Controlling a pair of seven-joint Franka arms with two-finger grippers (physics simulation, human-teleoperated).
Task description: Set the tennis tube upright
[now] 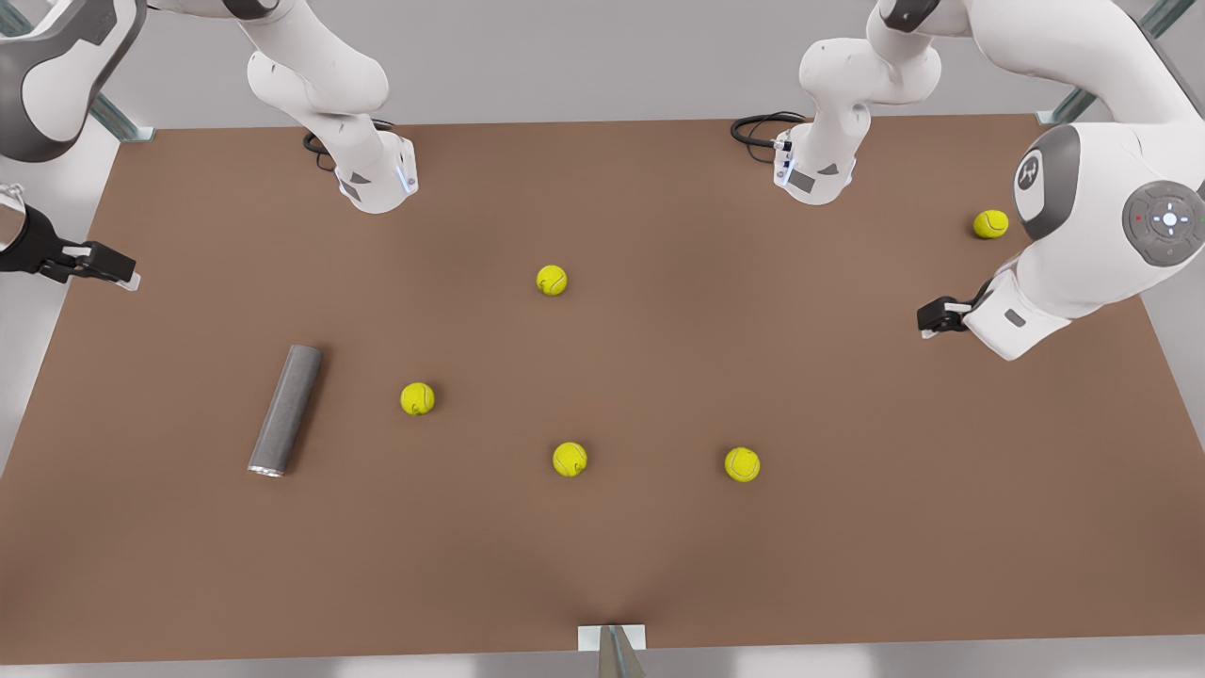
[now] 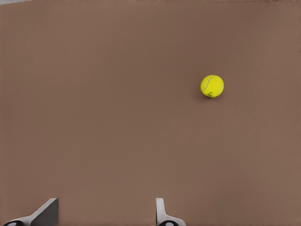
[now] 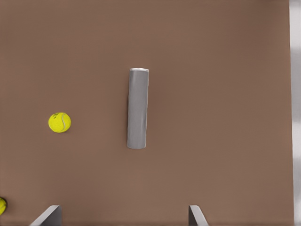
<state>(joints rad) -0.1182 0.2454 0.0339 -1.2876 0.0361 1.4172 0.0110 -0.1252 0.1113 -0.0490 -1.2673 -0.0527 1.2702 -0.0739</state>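
Front view shows the tennis tube lying flat on the bench below our right gripper, fingers apart; its round wall may roll away if we close off-centre.

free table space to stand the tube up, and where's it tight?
Bare table borders the lying tennis tube toward the front view's left, below the right gripper. Tighter: four tennis balls mid-table. Left gripper waits at the front view's right.

matt grey tennis tube, perhaps metal rim, matt brown table
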